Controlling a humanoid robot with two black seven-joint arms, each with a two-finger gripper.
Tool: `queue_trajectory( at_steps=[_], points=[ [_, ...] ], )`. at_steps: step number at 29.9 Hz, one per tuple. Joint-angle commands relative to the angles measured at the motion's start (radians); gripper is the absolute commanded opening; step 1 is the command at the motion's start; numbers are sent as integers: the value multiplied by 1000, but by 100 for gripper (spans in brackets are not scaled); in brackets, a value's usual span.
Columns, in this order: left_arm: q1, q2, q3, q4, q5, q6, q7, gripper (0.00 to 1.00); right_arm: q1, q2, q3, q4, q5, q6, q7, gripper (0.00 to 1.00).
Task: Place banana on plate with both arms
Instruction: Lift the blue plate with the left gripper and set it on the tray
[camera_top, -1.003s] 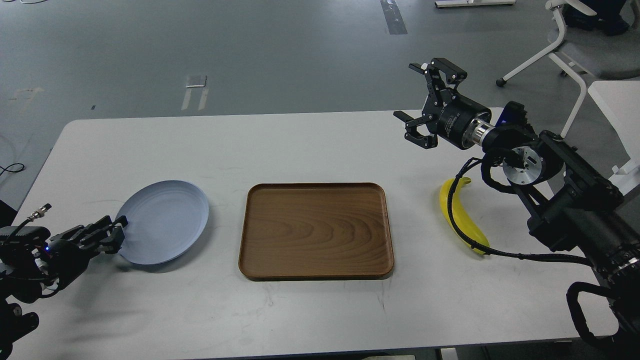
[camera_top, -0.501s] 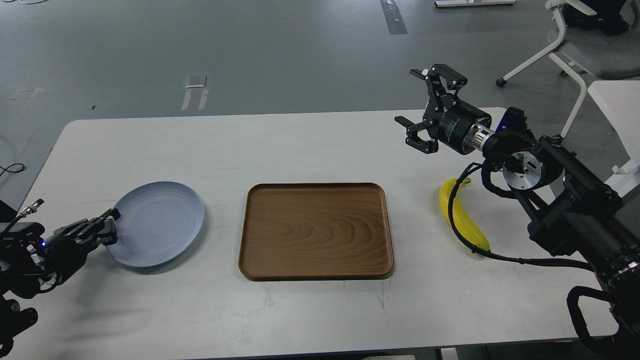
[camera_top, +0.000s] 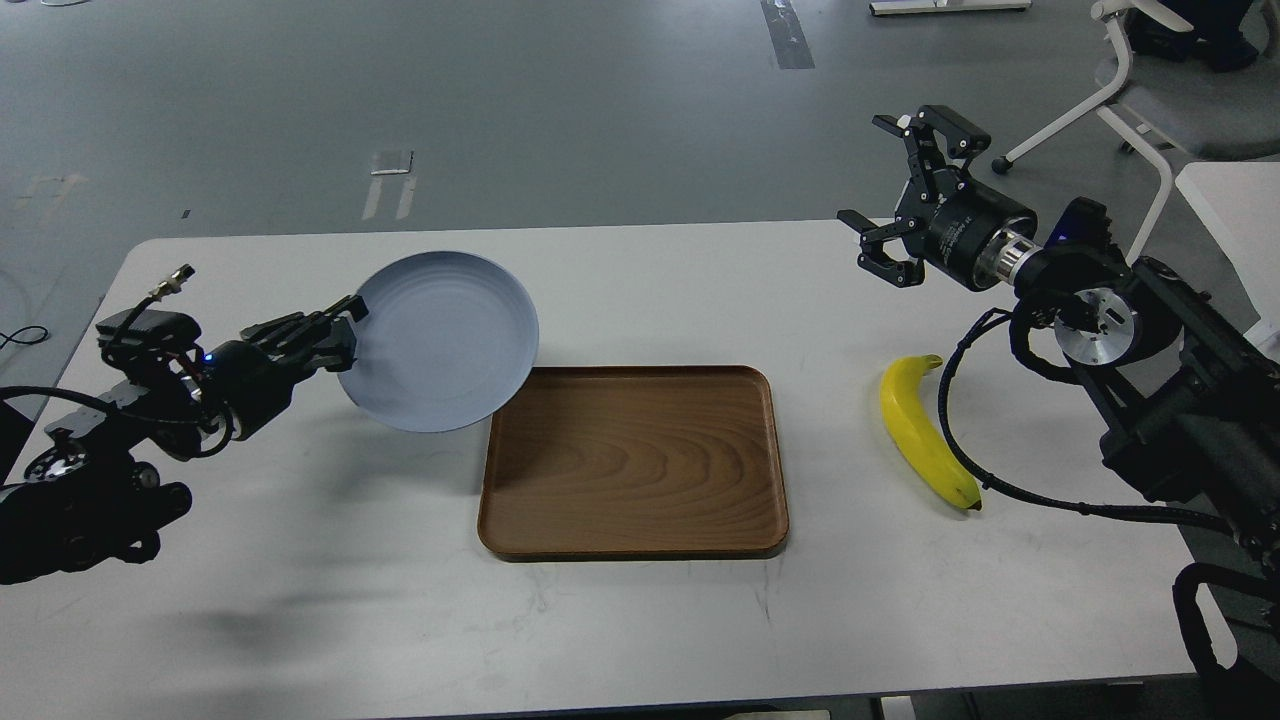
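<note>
A grey floor with pale tape marks fills the top of the frame, a white-framed chair (camera_top: 1150, 110) stands in the upper right corner, and below them a white counter (camera_top: 640, 620) spans nearly the whole width. At the left of the frame the left gripper (camera_top: 335, 335) is closed on the left rim of the plate (camera_top: 440, 340), its dark fingers pinching the edge. The pale blue-grey plate is held clear of the counter and tilted, its ringed face turned toward the camera, and its lower right edge overlaps the upper left corner of the wooden tray (camera_top: 630, 460) in the picture. The left arm (camera_top: 130, 420) runs back from the gripper to the left edge of the frame, a small blue light showing on its wrist. The brown rectangular tray lies flat in the centre of the counter. In the upper right of the frame the right gripper (camera_top: 900, 195) hangs above the far edge of the counter with its fingers spread wide apart and nothing between them. The right arm (camera_top: 1150, 380) slopes down from it to the lower right edge, a black cable (camera_top: 960, 470) looping from its silver-ringed wrist. The banana (camera_top: 920, 430) lies flat on the counter just right of the tray, below the right gripper and well apart from it, its stem tip toward the top of the frame and its dark end toward the bottom; the cable curves along its right side.
</note>
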Motion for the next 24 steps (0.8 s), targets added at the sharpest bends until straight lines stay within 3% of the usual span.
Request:
queue_trajectory(
  at_steps=[1,10,22,24],
  points=[
    [-48,-88,86,3,39,-11,0,0,-3,-29,3,2,1,-1,1,100],
    [-75,-313,193,112,39,-16,0,0,-30,-45,19,3,1,-1,3,100],
    [-64,-323,251,150,39,-19,0,0,-38,-44,23,2,1,-1,1,100],
    [-61,-324,248,149,38,-19,0,12,-37,-35,38,2,4,-1,3,100]
  ],
)
